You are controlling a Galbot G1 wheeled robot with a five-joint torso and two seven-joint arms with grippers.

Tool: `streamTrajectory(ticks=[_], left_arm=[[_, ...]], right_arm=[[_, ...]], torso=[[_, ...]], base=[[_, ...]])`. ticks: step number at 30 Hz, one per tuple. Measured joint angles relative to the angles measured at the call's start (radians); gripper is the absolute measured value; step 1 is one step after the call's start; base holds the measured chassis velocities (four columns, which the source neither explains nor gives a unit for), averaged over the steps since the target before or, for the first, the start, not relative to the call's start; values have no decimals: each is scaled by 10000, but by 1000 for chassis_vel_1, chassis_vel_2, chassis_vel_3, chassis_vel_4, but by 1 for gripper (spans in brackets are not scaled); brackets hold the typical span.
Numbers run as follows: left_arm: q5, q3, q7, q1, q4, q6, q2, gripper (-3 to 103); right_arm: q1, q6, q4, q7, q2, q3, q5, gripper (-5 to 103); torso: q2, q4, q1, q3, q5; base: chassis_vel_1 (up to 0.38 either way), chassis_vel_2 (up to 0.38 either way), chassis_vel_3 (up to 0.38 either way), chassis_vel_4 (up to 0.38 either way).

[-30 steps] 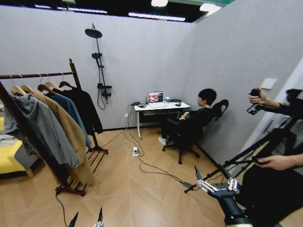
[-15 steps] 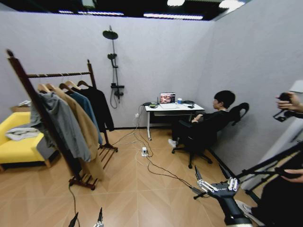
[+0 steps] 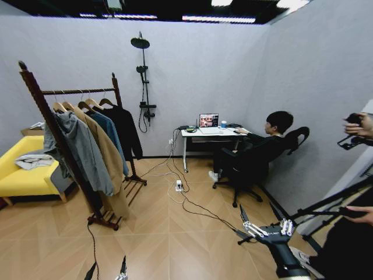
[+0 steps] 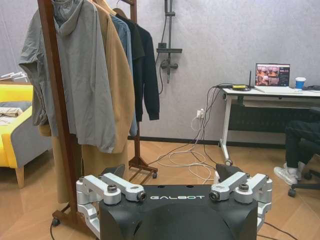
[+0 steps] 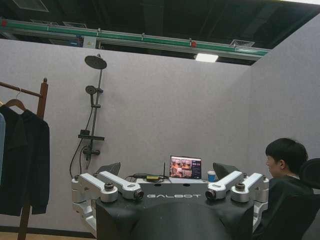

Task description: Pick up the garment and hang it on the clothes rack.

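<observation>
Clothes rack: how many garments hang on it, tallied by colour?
On the clothes rack:
grey hooded jacket: 1
long tan coat: 1
blue jacket: 1
black garment: 1
Total: 4

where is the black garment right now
In the head view the garment hangs at the far end of the clothes rack, left of centre, next to the blue jacket and near the shower pole.

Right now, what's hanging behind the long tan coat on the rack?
On the clothes rack, behind the tan coat, hang a blue jacket and the black garment. The coat covers most of the jacket.
</observation>
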Motion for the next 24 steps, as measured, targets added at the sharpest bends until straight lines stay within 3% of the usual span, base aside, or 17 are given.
streamTrajectory(ticks=[7,24], left_arm=[[0,-2,0,2,0,0,0,100],[0,-1,0,1,0,0,0,100]], right_arm=[[-3,0,1,0,0,0,0,100],[0,0,-1,0,0,0,0,100]], torso=[[11,-2,-11,-1,-2],[2,1,3,3,0]], base=[[131,-90,-117,143],[-7,11,7,-10]])
